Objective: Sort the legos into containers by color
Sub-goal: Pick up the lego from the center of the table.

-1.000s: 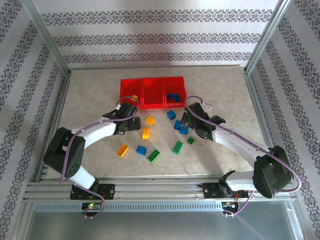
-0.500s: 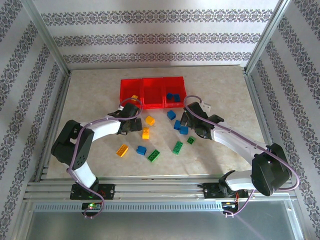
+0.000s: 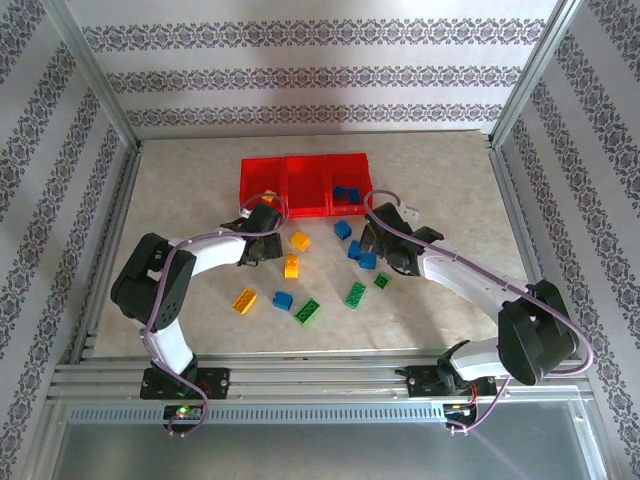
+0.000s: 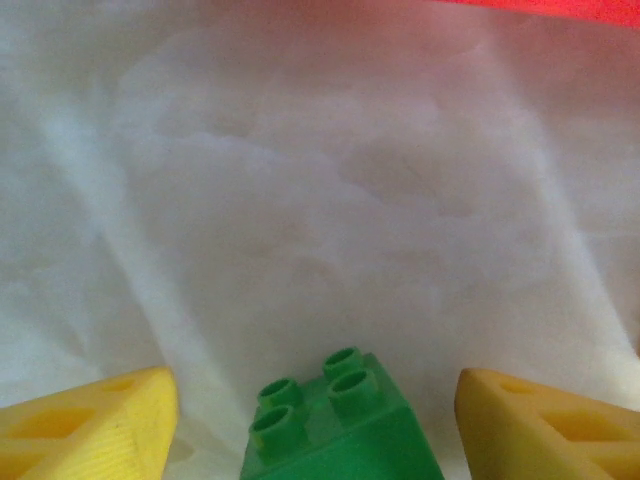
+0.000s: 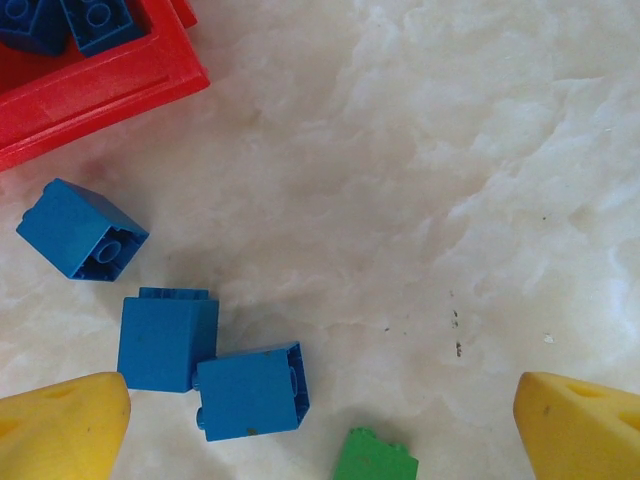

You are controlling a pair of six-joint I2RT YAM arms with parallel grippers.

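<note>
The containers (image 3: 305, 185) are three joined red bins at the back of the table. Blue legos (image 3: 346, 195) lie in the right bin and a yellow one (image 3: 268, 195) in the left. My left gripper (image 3: 262, 240) is low on the table just in front of the left bin. In the left wrist view a green lego (image 4: 340, 420) sits studs up between its yellow fingers (image 4: 90, 425), with a gap on each side; the left gripper (image 4: 320, 430) is open. My right gripper (image 5: 320, 440) stands open over bare table beside blue legos (image 5: 252, 390) and a green one (image 5: 375, 458).
Loose on the table are yellow bricks (image 3: 299, 240) (image 3: 291, 266) (image 3: 244, 300), blue bricks (image 3: 283, 299) and green bricks (image 3: 308, 311) (image 3: 355, 294). The red bin corner (image 5: 90, 80) lies at the upper left of the right wrist view. Metal frame posts border the table.
The left arm has swung its elbow in and its gripper has settled lower, its jaws narrowing round the green brick. The right arm has barely shifted.
</note>
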